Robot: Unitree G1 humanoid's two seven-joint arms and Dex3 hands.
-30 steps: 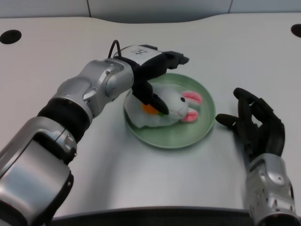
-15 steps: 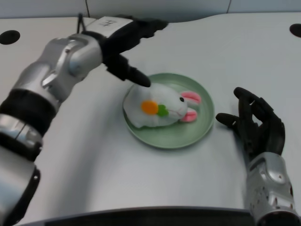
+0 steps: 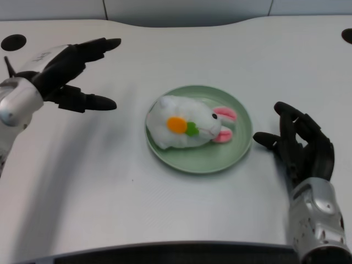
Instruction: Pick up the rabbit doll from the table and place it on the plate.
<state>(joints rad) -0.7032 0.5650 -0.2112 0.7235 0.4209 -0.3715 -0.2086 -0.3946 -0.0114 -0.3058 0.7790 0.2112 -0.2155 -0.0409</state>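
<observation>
Rabbit doll (image 3: pixel 184 126) is seen lying on its side on the green plate (image 3: pixel 231 155), which is set near the middle of the white table (image 3: pixel 165 209). The doll's white body is turned toward the left of the plate and its pink-lined ears (image 3: pixel 224 124) are pointed toward the right, close to the plate's right rim. An orange carrot patch with a green top (image 3: pixel 181 126) is shown on the doll's front, and a small black eye is visible just right of it. The doll is contained within the plate's rim, with the left end of its body reaching the left edge. The left hand (image 3: pixel 69 74) is held well apart from the plate, at the far left of the scene, above the table. Its fingers are spread and extended toward the right, with the thumb (image 3: pixel 93 102) stretched out below them, and nothing is held in it. Only a short part of the silver left forearm (image 3: pixel 14 104) is seen at the left edge. The right hand (image 3: pixel 300 144) is positioned just right of the plate, fingers loosely curled, with nothing in it. Dark round holes (image 3: pixel 13 42) are seen in the table's far corners.
</observation>
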